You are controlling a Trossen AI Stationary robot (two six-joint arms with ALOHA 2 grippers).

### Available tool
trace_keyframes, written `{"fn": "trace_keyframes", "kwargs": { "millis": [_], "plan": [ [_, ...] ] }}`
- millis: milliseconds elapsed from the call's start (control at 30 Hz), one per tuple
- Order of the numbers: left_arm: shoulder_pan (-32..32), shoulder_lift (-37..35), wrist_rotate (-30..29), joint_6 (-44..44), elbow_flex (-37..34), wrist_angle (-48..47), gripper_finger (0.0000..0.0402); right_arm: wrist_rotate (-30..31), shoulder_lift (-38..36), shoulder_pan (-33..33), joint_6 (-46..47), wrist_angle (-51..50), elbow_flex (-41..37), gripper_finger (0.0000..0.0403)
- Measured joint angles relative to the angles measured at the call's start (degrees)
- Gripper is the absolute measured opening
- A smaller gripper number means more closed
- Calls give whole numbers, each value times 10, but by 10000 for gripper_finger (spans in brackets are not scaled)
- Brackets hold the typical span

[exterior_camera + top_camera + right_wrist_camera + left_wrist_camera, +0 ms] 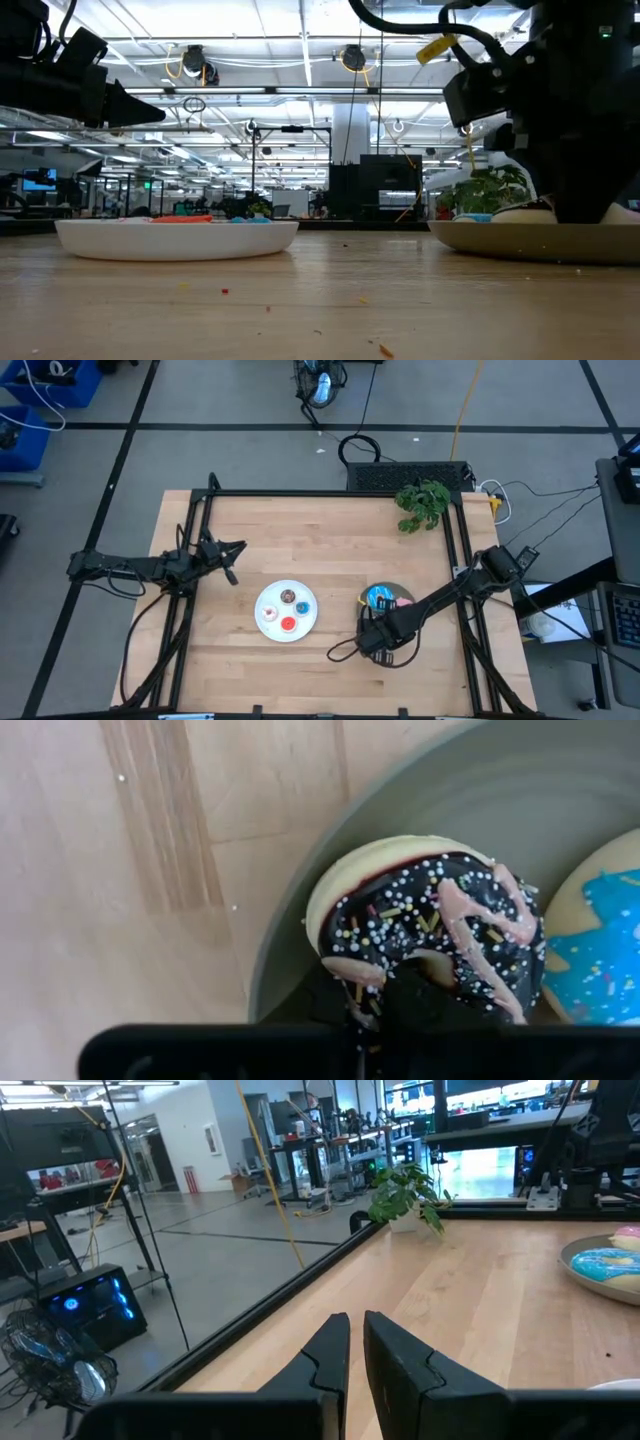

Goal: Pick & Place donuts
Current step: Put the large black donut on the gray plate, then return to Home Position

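So the dark donut [430, 935], the one with pale drizzle and sprinkles, is seen right at the right gripper [372, 637] in the right wrist view, with a dark fingertip [415, 1005] poking up at its hole. Whether the jaws are clamped on it or just around it can't be told, since the rest of the fingers is hidden.

It sits inside the grey plate [560, 790], close to the rim, and a blue donut [600, 945] is touching it. From above, the blue donut [379, 598] and a pink donut [403, 599] are seen at the far side of the grey plate [392, 589], while the near side is covered by the gripper.

The right arm is stretched in from the table's right edge, angled down and left, with the gripper low over the plate. In the low view it fills the right side as a dark mass above the grey plate [500, 240].

The left gripper [232, 560] is held off to the left, well apart from both plates, jaws nearly together with only a thin gap.

On the white plate [268, 600] four tiny donuts are laid out: brown [288, 597], red [289, 624], blue [303, 607], pale pink.
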Motion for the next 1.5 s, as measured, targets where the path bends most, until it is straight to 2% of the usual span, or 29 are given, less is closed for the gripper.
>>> {"fn": "trace_keyframes", "kwargs": {
  "millis": [200,600,800,1033,1300,1500],
  "plan": [
    [0,0,0,0,0,0,42,-29,0,0,-4,1,0,56],
    [0,0,0,0,0,0,42,-59,-9,-15,0,-1,0,181],
    [0,0,0,0,0,0,42,-89,-26,-22,9,2,0,219],
    [0,0,0,0,0,0,42,-91,-82,-25,9,2,0,232],
    [0,0,0,2,0,0,42,-81,-228,-25,4,8,0,214],
    [0,0,0,2,0,-2,42,38,-327,-15,19,9,0,193]
  ]
}}
